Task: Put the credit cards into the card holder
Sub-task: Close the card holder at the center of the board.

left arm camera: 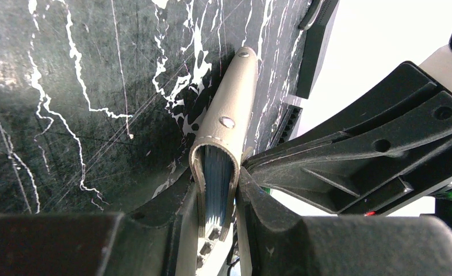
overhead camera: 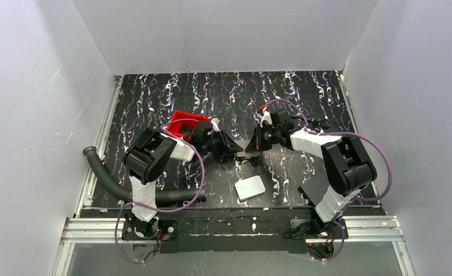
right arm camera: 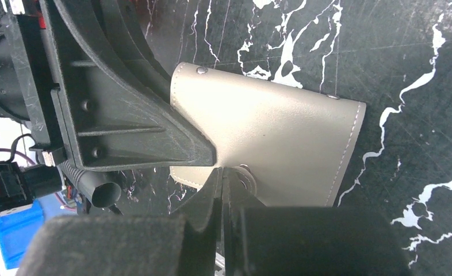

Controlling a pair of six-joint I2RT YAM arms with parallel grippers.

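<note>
The card holder point(left arm camera: 223, 123), with credit cards point(left arm camera: 215, 184) edge-on inside its open end, is pinched by the left gripper point(overhead camera: 228, 145) just right of the red tray point(overhead camera: 184, 121). Farther right of the tray, the right gripper point(right arm camera: 222, 179) is closed tight, with its tips at the holder's edge.

Card holder point(right arm camera: 269, 132): smooth, slightly shiny leatherette, metal rivets.

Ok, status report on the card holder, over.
Left gripper shut on holder, cards inside. Right gripper shut at holder's edge. White slab lies apart, not in the way.
</note>
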